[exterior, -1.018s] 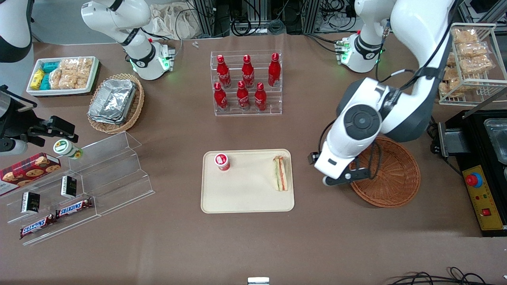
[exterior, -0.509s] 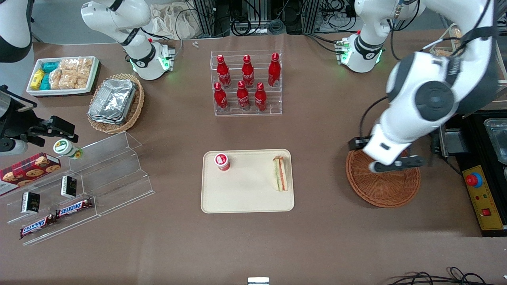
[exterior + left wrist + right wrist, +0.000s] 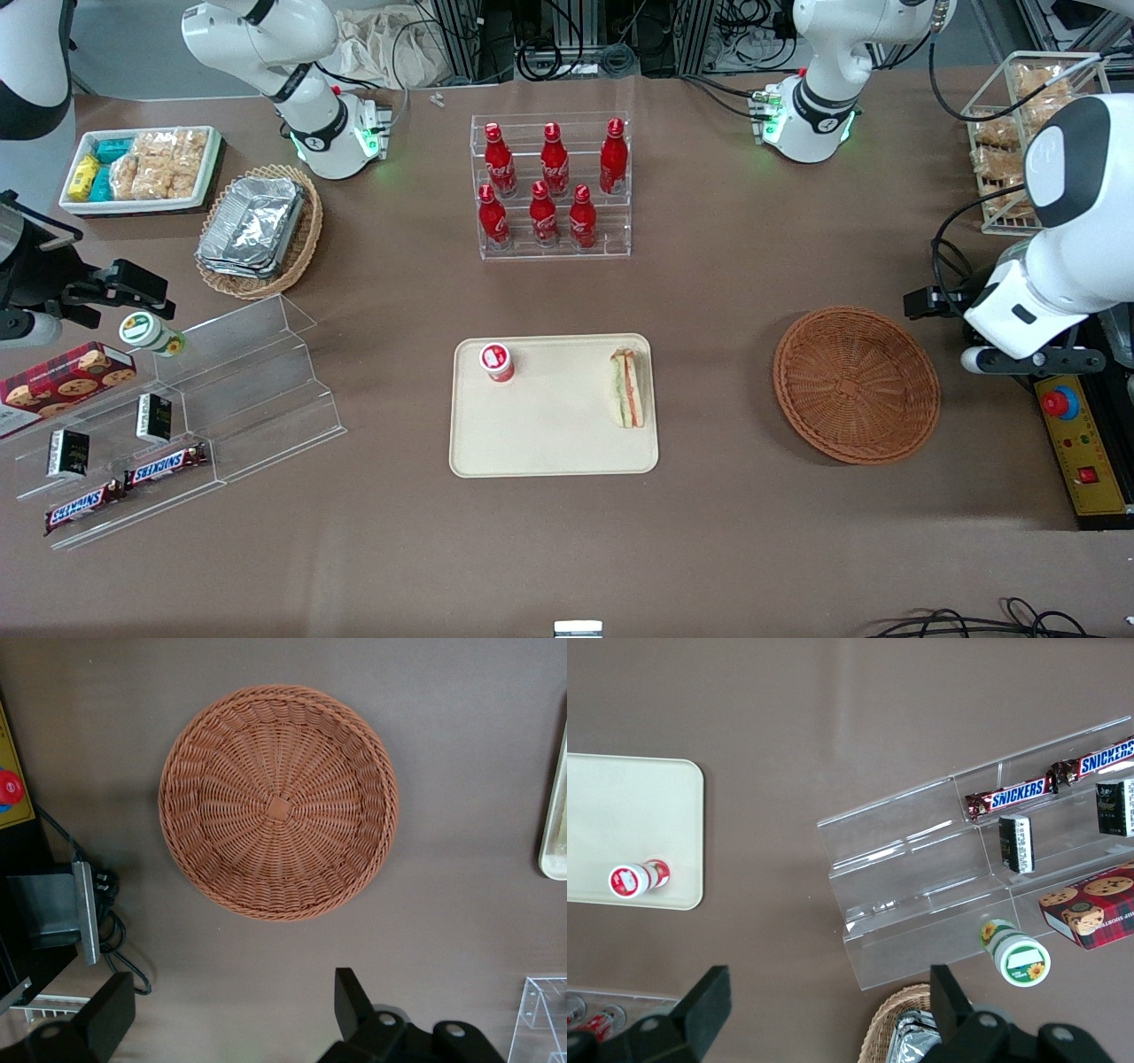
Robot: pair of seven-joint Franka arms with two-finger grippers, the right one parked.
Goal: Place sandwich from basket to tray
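front view: sandwich lies on its side at the right edge of the tray, lower centre of frame, with a small red-capped cup at the tray's upper left; the basket at right holds nothing, and the gripper hangs at the far right edge of frame, fingers spread wide with nothing between them, so the placement looks finished. risk, as a judgement: the sandwich sits close to the rim, so any bump of the tray could tip it off onto the table. legible writing: "snickers" on the bars at lower left.
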